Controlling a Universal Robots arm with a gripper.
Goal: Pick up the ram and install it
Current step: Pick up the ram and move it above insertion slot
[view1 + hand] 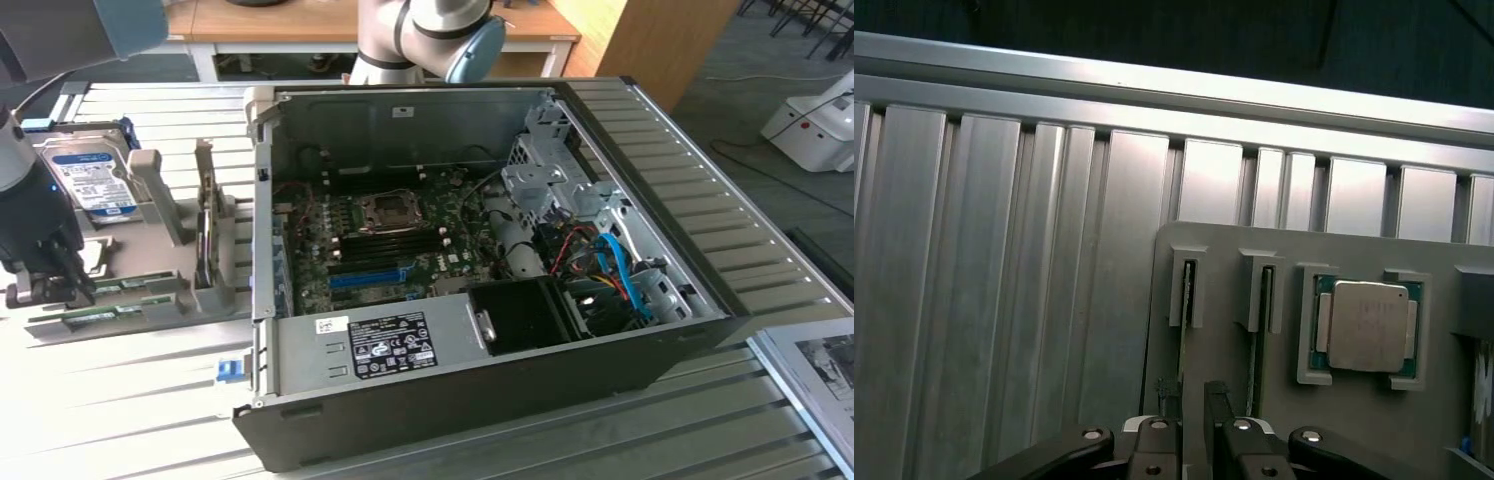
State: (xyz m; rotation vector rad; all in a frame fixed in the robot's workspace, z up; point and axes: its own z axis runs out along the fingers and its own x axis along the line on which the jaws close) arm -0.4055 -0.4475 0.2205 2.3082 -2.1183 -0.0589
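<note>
Gripper low at exterior view's left, pointing down below wrist. Fingers parallel, parted, narrow gap. Arm rises behind.

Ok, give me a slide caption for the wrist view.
Open gripper lined up on the ram seated edge-on in the grey holder, processor chip beside.

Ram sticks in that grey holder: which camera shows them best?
The exterior view: the ram sticks show as long green strips along the grey holder. The wrist view looks at them edge-on, so each is just a thin line in its slot.
</note>
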